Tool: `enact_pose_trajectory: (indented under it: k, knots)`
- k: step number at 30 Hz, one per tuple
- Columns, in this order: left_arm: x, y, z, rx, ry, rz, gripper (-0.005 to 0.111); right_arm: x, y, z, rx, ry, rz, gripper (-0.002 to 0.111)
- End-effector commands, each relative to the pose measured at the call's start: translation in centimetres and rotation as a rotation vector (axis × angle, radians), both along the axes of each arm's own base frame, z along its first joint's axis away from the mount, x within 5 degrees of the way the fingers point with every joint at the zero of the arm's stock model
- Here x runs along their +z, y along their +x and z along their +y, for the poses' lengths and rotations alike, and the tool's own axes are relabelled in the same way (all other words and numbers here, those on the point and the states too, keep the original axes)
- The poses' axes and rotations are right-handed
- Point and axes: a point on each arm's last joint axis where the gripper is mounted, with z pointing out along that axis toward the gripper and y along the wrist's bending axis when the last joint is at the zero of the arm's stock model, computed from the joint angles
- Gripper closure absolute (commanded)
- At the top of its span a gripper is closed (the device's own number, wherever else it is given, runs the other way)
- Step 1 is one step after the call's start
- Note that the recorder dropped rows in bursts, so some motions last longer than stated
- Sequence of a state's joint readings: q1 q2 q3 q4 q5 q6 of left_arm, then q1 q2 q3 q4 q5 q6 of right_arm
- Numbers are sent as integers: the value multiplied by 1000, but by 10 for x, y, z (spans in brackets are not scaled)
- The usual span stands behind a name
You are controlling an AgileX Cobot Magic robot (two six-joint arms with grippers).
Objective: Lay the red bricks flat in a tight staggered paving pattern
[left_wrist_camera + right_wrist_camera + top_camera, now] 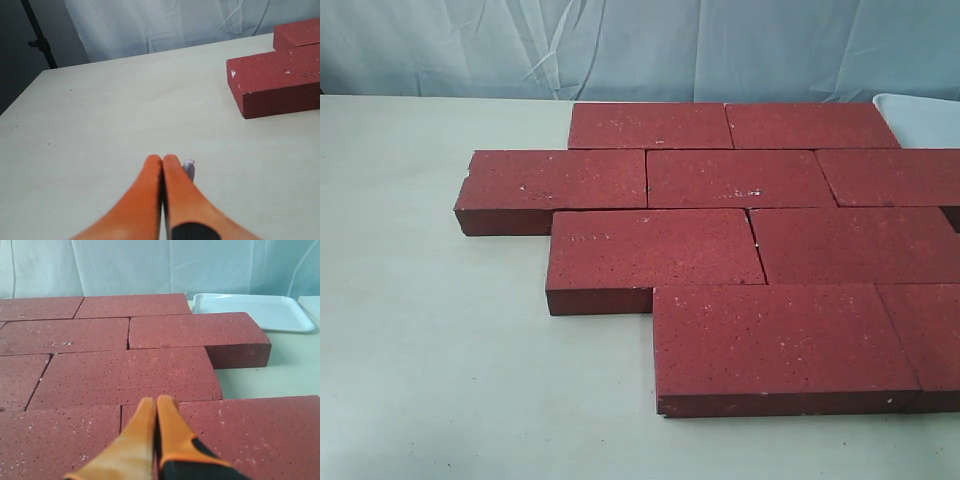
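Lying flat on the pale table [420,330], the red bricks [720,180] form four rows packed side by side, each row shifted sideways against the next so that the end joints do not line up. The far row shows two bricks, the next row three, the third two and the near row two, the last of these cut off by the right edge of the exterior view. Neighbours meet along their long sides with only thin dark seams between them. The leftmost brick [555,185] of the second row juts out farthest to the left and has a chipped far corner. The near row sits farthest to the right. A white tray [920,115] lies on the table just beside the far right end of the paving, and a pale wrinkled curtain [520,45] hangs behind the table.

The left gripper [162,160] is clenched, its orange fingers pressed together and holding nothing, over bare table to the left of the bricks and apart from them. The right gripper [156,400] is likewise clenched and empty, its orange tips showing against the near row of bricks; they do not touch the brick surface
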State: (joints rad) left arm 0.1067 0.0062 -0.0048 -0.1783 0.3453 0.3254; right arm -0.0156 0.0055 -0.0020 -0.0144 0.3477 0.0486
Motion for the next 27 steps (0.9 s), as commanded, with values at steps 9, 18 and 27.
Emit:
enact_pose_trajectory:
  k: [9, 18, 27]
  knots:
    - [1, 0, 1, 22, -37, -28, 107, 1, 0, 0, -6, -2, -17, 109]
    - [1, 0, 7, 112, -132, -34, 107, 1, 0, 0, -6, -2, -17, 109]
    - [1, 0, 7, 102, -94, -31, 107, 1, 0, 0, -6, -2, -17, 109]
